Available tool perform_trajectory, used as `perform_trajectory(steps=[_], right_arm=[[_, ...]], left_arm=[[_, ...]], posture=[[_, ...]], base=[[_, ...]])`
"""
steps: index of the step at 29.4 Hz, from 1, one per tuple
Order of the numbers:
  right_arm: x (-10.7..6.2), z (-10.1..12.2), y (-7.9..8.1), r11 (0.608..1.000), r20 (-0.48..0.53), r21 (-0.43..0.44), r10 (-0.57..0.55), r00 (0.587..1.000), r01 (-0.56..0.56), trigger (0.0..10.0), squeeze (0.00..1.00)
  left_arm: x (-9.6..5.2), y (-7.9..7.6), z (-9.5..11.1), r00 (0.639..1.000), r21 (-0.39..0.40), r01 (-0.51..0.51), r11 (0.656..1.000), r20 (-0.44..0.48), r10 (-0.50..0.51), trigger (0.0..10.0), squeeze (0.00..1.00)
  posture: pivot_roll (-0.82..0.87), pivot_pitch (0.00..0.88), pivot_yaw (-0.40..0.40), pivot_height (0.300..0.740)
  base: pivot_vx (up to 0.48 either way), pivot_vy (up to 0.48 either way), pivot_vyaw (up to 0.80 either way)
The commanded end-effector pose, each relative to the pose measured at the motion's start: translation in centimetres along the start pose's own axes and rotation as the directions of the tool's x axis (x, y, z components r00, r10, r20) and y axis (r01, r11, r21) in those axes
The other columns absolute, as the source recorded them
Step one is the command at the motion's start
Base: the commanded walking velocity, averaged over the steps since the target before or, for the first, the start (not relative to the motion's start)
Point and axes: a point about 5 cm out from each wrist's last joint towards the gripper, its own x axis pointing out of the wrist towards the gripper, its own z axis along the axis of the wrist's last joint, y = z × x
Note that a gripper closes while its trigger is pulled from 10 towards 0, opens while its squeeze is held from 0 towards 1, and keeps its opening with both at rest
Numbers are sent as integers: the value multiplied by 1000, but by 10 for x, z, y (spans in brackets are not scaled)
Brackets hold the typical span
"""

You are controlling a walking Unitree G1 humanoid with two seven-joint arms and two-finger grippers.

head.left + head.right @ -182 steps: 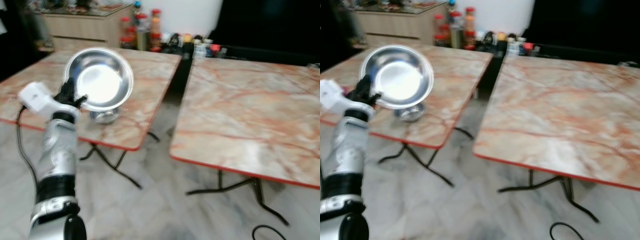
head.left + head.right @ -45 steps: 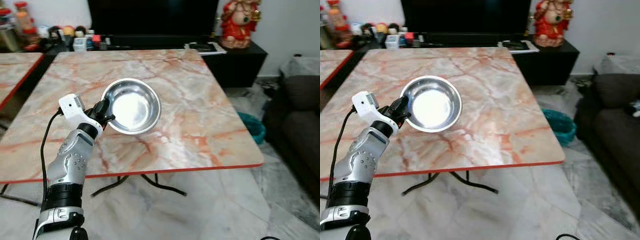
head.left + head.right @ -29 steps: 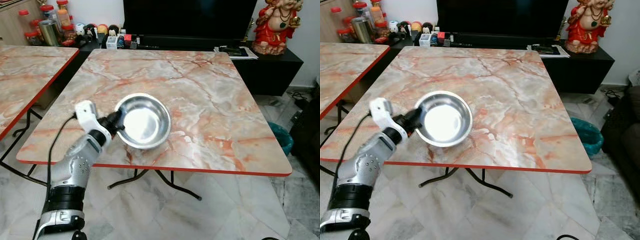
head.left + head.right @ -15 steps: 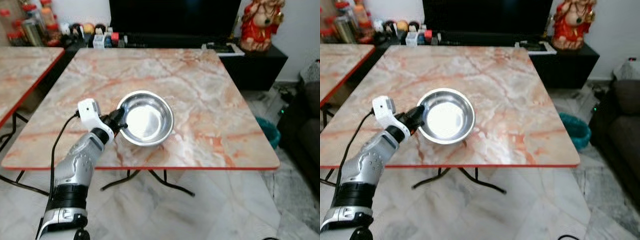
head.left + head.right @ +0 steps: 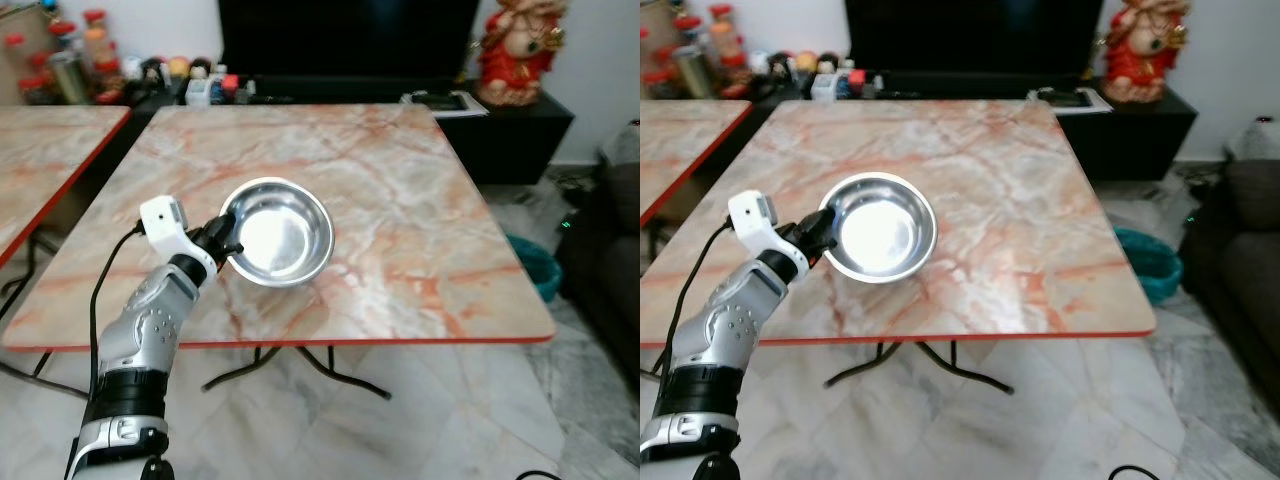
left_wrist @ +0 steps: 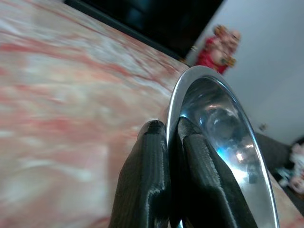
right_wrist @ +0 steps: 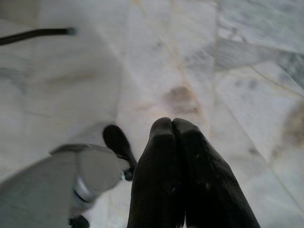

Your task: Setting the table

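Observation:
A shiny steel bowl (image 5: 278, 231) hangs tilted just above the near left part of a marble-patterned table (image 5: 400, 210) with a red edge. My left gripper (image 5: 226, 243) is shut on the bowl's rim at its left side. In the left wrist view the two black fingers (image 6: 156, 156) pinch the rim of the steel bowl (image 6: 223, 137). My right gripper (image 7: 172, 124) is shut with nothing in it and hangs over the pale tiled floor (image 7: 156, 57).
A second marble table (image 5: 50, 160) stands to the left across a narrow gap. Behind the tables a dark low cabinet (image 5: 340, 85) carries jars and bottles (image 5: 70, 65) and a red figurine (image 5: 520, 50). A dark sofa (image 5: 615, 240) and teal bin (image 5: 535, 262) stand at the right.
The camera has shifted slightly as I move. The bowl stays clamped in my left gripper and sits a little further left and farther from the table's near edge than half a second ago.

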Motion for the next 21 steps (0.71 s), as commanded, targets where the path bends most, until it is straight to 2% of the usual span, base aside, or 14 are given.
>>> perform_trajectory(steps=[1, 12, 18, 21], right_arm=[[0, 0, -2, 1000, 6, 3, -9, 1000, 9, 10000, 0], [0, 0, -1, 1000, 2, 0, -7, 1000, 7, 10000, 0], [0, 1, -2, 1000, 1, -4, -9, 1000, 9, 10000, 0], [0, 2, -2, 1000, 1, -6, -10, 1000, 10, 10000, 0]], left_arm=[[2, -3, 3, 1000, 25, 8, 1000, 11, -9, 10000, 0], [2, -3, 5, 1000, 34, 8, 999, 17, -9, 10000, 0], [1, -6, 5, 1000, 29, 20, 999, 19, -20, 10000, 0], [-1, -5, 3, 1000, 2, 19, 1000, 14, -19, 10000, 0]], posture=[[-35, 93, -10, 740], [-36, 92, -9, 740], [-38, 93, -11, 740], [-39, 91, -10, 740]], base=[[270, 0, 0], [267, 0, 0], [0, 0, 0], [0, 0, 0]])
